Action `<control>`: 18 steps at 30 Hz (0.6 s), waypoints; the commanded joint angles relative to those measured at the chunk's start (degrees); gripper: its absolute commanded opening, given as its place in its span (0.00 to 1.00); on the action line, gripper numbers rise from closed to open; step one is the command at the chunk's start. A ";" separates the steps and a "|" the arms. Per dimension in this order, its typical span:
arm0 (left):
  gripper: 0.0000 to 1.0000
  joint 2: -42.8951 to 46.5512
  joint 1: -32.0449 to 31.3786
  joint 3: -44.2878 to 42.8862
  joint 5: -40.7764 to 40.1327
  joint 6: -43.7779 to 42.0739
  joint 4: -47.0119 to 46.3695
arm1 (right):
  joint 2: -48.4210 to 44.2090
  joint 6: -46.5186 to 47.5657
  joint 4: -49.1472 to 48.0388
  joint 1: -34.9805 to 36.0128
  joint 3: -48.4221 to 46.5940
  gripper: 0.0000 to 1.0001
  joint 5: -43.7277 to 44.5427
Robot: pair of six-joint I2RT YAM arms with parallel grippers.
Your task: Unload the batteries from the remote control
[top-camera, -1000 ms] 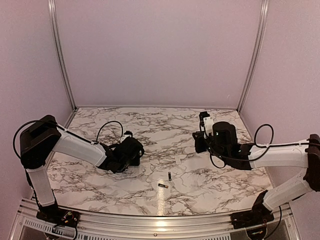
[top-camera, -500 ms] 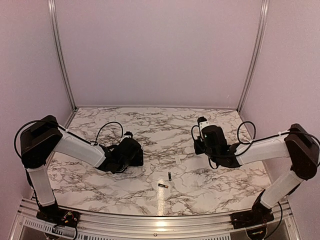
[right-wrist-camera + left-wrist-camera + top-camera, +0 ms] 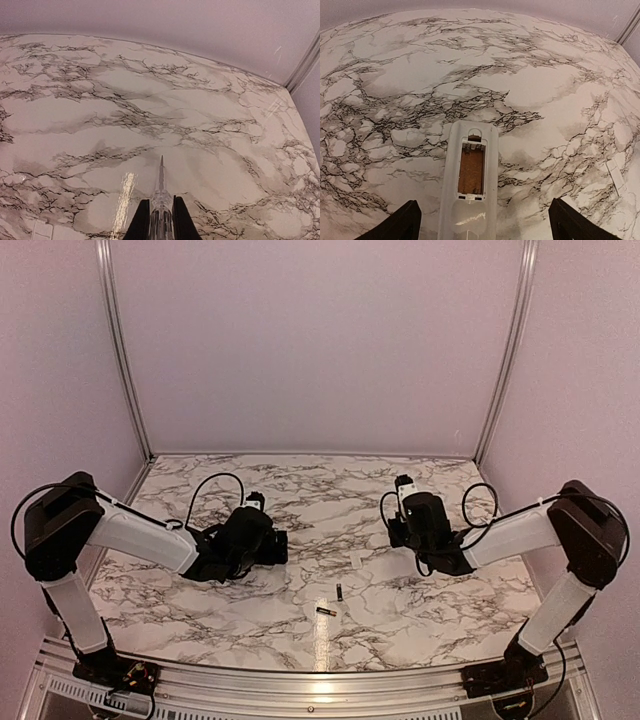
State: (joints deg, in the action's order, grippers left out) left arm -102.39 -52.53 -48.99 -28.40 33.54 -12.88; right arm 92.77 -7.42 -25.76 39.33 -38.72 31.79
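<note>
Marble table [image 3: 300, 490] under both arms. Your left gripper [image 3: 483, 210] stands wide apart, straddling the remote control [image 3: 470, 150] without touching its sides, open recess up. Your right gripper [image 3: 161, 222] is clamped on a clear pointed pick [image 3: 161, 187]. The batteries [image 3: 339, 592] lie loose between the two grippers, nearer the bases.

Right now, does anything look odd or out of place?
Nothing alarming. The remote control lies back-up, its compartment open and empty; both batteries lie loose on the table, and the cover sits apart.
</note>
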 commanded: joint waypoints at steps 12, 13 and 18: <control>0.94 5.13 0.47 2.23 2.31 -9.12 -13.44 | 7.96 -5.80 -1.59 -4.93 0.41 0.00 -5.91; 0.94 5.10 0.44 2.23 2.40 -9.45 -14.19 | 8.09 -6.04 -1.64 -5.08 0.54 0.00 -6.35; 0.93 5.35 0.58 2.75 1.49 -10.02 -18.49 | 8.91 -7.17 0.17 -5.05 0.46 0.00 -6.97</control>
State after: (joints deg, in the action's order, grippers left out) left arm -98.30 -52.42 -47.03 -27.00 25.12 -25.89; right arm 100.38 -12.45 -27.11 34.72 -38.70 26.87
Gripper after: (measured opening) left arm 0.930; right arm 0.098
